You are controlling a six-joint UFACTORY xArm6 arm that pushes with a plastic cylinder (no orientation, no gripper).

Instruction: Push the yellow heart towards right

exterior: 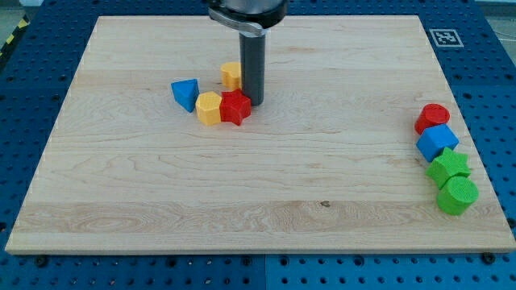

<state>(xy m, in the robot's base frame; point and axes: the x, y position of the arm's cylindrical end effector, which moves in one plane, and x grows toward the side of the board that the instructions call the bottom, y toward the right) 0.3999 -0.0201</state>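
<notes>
While the dark rod stands upright near the table's top edge, my tip (256, 101) rests just right of the yellow heart (231, 75), grasping nothing. Just below sit a red star (235, 107), a yellow hexagon (209, 109) and a blue triangle (185, 93). Red, blue and green blocks line the right edge.

Arm cut off by view's top edge; only the dark housing and rod show. Rod covers the right side of a yellow block (231, 75) behind it, so its shape can't be confirmed. My tip (255, 102) sits just beside the red star (235, 107); contact unclear. Tabletop (258, 201) fully in view.
</notes>
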